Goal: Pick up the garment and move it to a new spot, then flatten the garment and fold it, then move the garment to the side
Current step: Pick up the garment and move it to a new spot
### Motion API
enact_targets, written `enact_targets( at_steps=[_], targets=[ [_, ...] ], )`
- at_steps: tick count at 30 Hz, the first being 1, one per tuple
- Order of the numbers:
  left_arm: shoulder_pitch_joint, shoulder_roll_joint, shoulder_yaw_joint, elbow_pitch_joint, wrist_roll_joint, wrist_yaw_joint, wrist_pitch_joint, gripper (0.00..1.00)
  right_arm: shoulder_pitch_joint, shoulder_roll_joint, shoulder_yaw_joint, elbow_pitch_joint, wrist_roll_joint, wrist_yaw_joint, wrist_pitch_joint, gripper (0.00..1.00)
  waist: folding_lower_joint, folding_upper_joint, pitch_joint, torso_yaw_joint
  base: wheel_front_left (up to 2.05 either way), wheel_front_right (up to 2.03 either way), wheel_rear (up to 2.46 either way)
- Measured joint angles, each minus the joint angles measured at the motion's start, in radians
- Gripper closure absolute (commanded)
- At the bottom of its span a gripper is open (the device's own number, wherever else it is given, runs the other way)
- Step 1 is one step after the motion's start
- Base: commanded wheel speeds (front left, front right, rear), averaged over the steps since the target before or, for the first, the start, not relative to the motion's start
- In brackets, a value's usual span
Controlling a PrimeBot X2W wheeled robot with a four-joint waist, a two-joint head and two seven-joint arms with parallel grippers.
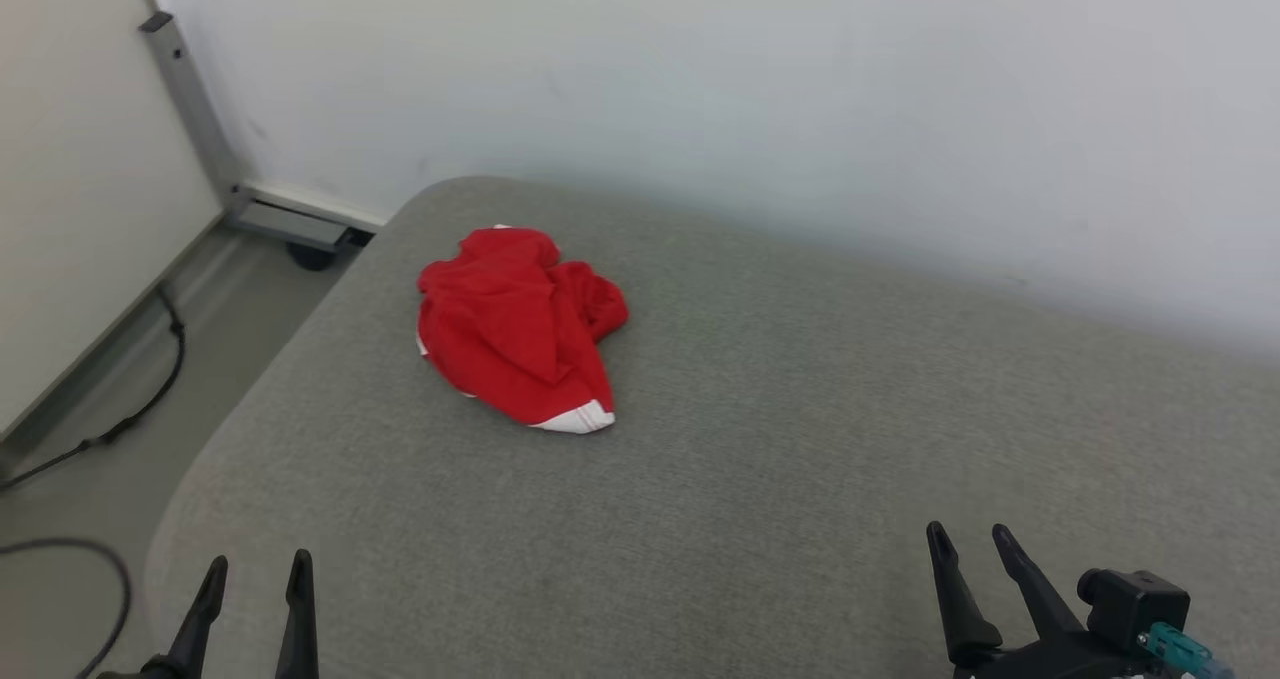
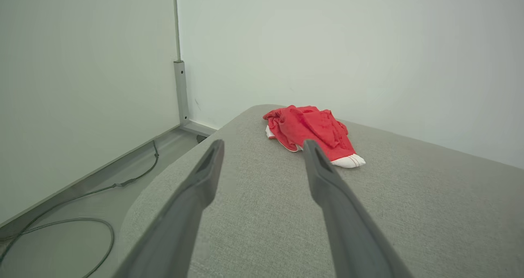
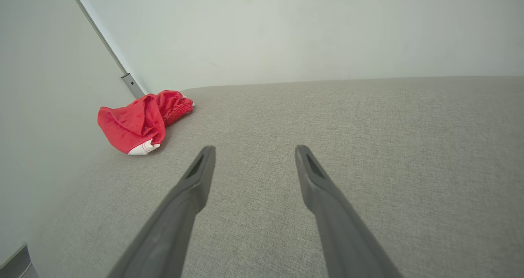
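Red garment [image 1: 515,329] lies crumpled toward the far left of the grey upholstered surface [image 1: 800,409]; left gripper [image 1: 259,561] and right gripper [image 1: 968,531] move in the air at the near edge, both wide and empty, pick-up not yet begun

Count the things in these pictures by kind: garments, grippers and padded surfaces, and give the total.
Red garment: 1
Grippers: 2 (left gripper, right gripper)
Grey padded surface: 1
Total: 4
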Motion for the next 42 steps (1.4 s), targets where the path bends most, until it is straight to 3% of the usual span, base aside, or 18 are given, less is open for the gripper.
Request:
enact_targets(
  at_steps=[8,16,19,25,29,35,42],
  targets=[
    [0.024,-0.002,0.041,-0.017,-0.004,0.002,-0.001,0.00,-0.072,0.000,0.025,0.011,-0.021,0.010,0.011,0.00,0.0000,0.0001,0.022,0.099,0.00,0.00,0.00],
    [0.023,-0.026,0.043,-0.019,-0.033,0.007,0.004,0.00,-0.077,0.000,0.035,0.024,-0.030,0.012,0.017,0.00,0.0001,0.0000,0.051,0.129,0.00,0.00,0.00],
    [-0.004,-0.032,0.018,0.005,-0.067,-0.028,0.033,0.00,-0.073,-0.004,0.034,0.016,-0.035,0.012,0.017,0.00,0.0000,0.0000,0.061,0.128,0.00,0.00,0.00],
    [-0.218,-0.048,-0.039,0.121,-0.098,-0.107,0.130,0.00,-0.037,-0.028,0.029,-0.037,-0.054,0.006,0.017,0.00,0.0001,0.0001,0.094,0.122,0.00,0.00,0.00],
    [-0.354,-0.072,-0.045,0.215,-0.140,-0.132,0.198,0.00,-0.036,-0.046,0.047,-0.085,-0.080,0.003,0.029,0.00,0.0001,0.0001,0.125,0.108,0.00,0.00,0.00],
    [-0.539,-0.081,-0.026,0.345,-0.159,-0.151,0.279,0.00,-0.038,-0.090,0.061,-0.178,-0.128,-0.003,0.060,0.00,0.0001,0.0002,0.175,0.053,0.00,0.00,0.00],
    [-0.653,-0.076,0.011,0.451,-0.186,-0.138,0.337,0.00,-0.040,-0.148,0.061,-0.296,-0.170,-0.007,0.104,0.00,0.0002,0.0002,0.254,-0.026,0.00,0.00,0.00]
  ],
)
